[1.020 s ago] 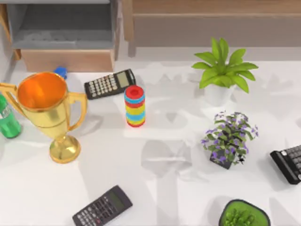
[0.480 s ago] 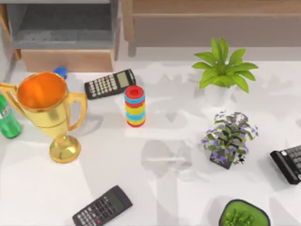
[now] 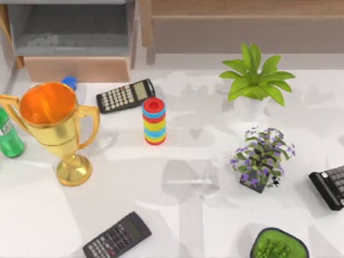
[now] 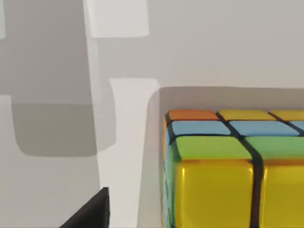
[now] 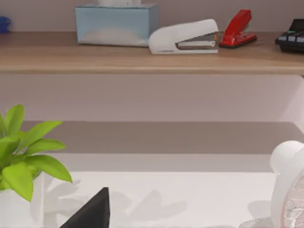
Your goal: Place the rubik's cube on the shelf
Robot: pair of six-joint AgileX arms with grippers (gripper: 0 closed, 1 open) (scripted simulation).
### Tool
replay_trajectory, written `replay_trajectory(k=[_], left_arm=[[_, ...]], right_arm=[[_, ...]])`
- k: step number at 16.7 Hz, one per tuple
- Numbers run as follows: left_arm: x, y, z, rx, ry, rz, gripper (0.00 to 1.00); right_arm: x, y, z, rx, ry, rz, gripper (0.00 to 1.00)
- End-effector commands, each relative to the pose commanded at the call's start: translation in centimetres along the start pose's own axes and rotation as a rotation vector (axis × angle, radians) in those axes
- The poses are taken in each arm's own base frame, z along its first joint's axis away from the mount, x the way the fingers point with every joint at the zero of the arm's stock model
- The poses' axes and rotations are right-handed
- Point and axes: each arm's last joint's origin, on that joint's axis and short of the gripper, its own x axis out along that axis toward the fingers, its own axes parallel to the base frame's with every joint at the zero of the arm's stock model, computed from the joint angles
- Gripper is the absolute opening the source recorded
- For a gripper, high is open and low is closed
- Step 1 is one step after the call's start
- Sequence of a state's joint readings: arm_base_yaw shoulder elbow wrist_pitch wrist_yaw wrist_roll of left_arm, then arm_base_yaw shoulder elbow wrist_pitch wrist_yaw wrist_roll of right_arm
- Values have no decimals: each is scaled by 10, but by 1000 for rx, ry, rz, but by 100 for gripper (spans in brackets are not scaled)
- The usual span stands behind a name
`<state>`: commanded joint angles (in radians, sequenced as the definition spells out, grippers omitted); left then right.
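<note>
**Cube right under L wrist, shelf at far edge**

Rubik's cube (image 4: 223, 175) sat v. close below our left gripper, on white table (image 3: 177, 215). Shelf (image 5: 142, 59) ran lengthwise along table's back. Couldn't tell either gripper's finger state. L arm clearly nearer, so its move imo.

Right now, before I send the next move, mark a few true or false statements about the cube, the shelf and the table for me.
1. The rubik's cube fills much of the left wrist view, showing yellow, green, blue and orange tiles. True.
2. The shelf is bare in the right wrist view. False: a blue tissue box, a white stapler and a red stapler sit on it.
3. The ring stack stands upright on the table. True.
4. The gold trophy lies on its side. False: it stands upright.
5. Two calculators lie at the top view's left half. True.
</note>
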<state>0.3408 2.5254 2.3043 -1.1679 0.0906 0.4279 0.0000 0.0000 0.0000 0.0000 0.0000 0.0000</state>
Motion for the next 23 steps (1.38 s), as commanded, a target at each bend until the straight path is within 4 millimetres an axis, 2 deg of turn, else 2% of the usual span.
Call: replay_trajectory(k=[3,16,23], left_arm=[[0,0,0,0,0,0,100],[0,0,0,0,0,0,2],[0,0,0,0,0,0,0]], right_arm=[[0,0,0,0,0,0,100],[0,0,0,0,0,0,100],[0,0,0,0,0,0,100]])
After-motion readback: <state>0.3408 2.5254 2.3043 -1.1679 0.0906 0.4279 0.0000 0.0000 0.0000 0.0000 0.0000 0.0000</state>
